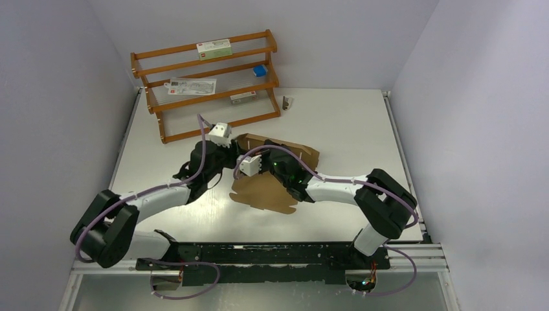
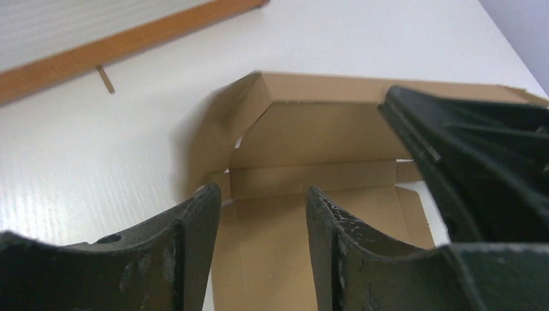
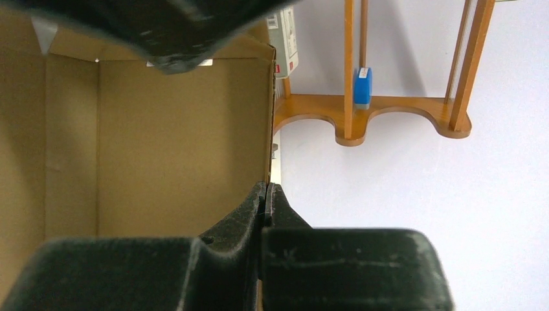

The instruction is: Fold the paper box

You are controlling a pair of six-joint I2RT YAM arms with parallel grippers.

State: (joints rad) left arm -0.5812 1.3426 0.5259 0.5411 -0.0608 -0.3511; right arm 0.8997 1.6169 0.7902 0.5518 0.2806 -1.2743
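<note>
From above, the paper box (image 1: 265, 192) lies near the middle of the worktop (image 1: 343, 129), a little toward the left edge. It is half formed, with its far wall raised and a flat panel spread toward the near edge. The left arm (image 1: 155, 197) and the right arm (image 1: 336, 188) both reach in and meet over it. A wooden rack (image 1: 259, 118) stands at the far left corner.

In the left wrist view, the left gripper (image 2: 262, 233) hangs over the box floor with its fingers (image 2: 194, 253) set moderately apart. Only cardboard shows between them, and nothing is gripped. The far wall and an angled corner flap stand up ahead. Part of the right arm's black body covers the right end of that wall.

In the right wrist view, the right gripper (image 3: 265, 207) is pinched tight on the edge of an upright side wall of the box. The rack and a small blue box (image 3: 362, 87) lie beyond it.
</note>
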